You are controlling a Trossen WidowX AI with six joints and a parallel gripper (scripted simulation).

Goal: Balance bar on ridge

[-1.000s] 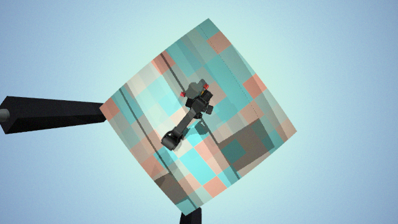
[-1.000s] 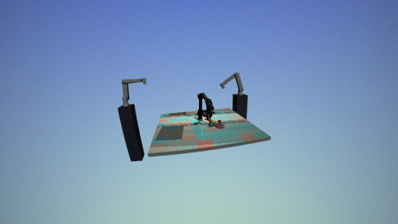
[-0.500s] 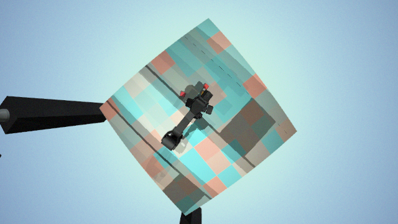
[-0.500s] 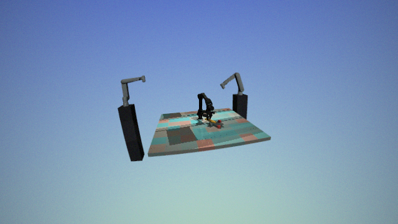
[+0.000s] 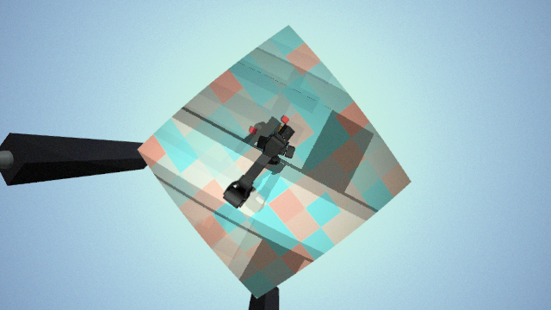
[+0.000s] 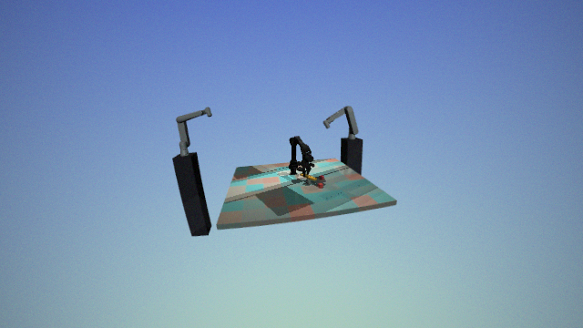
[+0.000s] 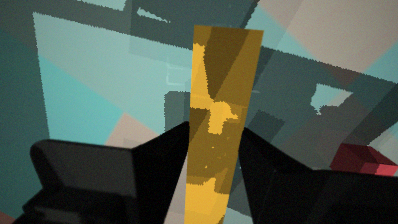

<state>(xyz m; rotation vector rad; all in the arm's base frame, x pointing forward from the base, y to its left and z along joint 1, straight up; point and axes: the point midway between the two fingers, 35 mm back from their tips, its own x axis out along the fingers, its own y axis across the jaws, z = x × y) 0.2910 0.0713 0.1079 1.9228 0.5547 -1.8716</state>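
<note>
The hand (image 7: 212,150) is clamped on the yellow bar (image 7: 220,100), which hangs above the patchwork worktop (image 5: 344,202) near a red block (image 7: 362,160). The bar looks stiff and smooth, so it should not sag but could slide. A hold near its middle seems best for level balance. I cannot pick out the ridge.

In the wrist view the yellow bar (image 7: 220,120) runs off the bottom edge, and the black pincer (image 7: 212,165) fingers cover its sides where they clamp it. A red block (image 7: 362,159) right of the bar is cut by the frame edge. From outside, the bar (image 6: 312,178) is too small to tell its tilt above the counter (image 6: 273,219).
</note>
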